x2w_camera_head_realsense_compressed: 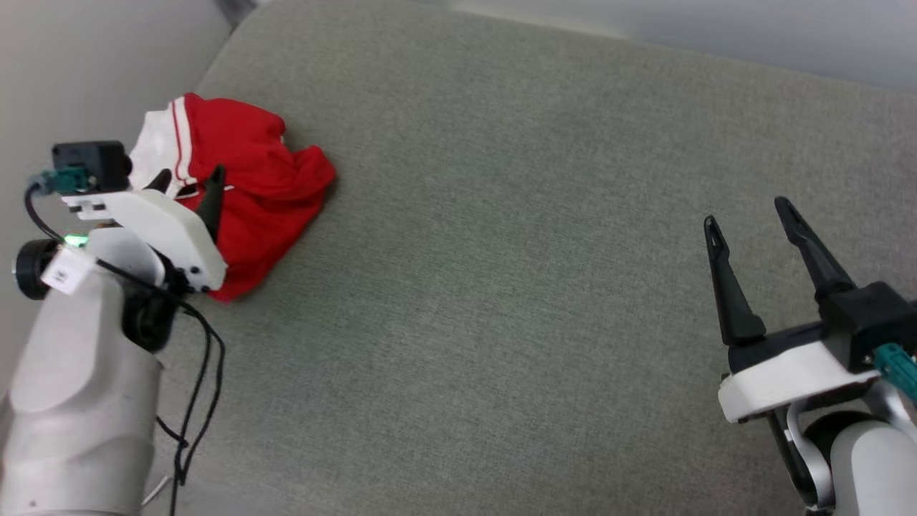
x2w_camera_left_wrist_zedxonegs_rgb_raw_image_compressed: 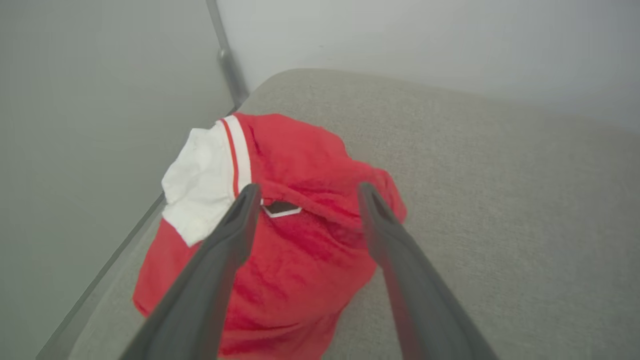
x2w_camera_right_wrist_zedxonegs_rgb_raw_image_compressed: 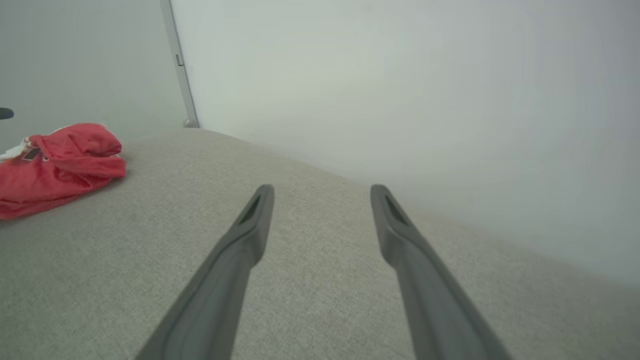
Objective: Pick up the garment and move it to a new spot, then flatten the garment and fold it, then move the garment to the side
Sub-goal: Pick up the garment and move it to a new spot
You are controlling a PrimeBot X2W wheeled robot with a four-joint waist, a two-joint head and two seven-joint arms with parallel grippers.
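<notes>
Right now the shirt (x2w_camera_head_realsense_compressed: 265,186) is a bunched heap in the far-left corner of the worktop (x2w_camera_head_realsense_compressed: 501,287), close to its left edge. The left pincer (x2w_camera_head_realsense_compressed: 190,174) hangs over the heap, jaws fully apart, holding nothing. I can't tell if the tips touch cloth. The right pincer (x2w_camera_head_realsense_compressed: 746,213) is also wide open and empty, well apart from the shirt, over bare worktop on the right. Risks: closing on the top fold probably catches one layer only, so the rest trails or slips on lift. Going too deep pinches the worktop's fabric cover. A sideways nudge could push the heap over the edge.
</notes>
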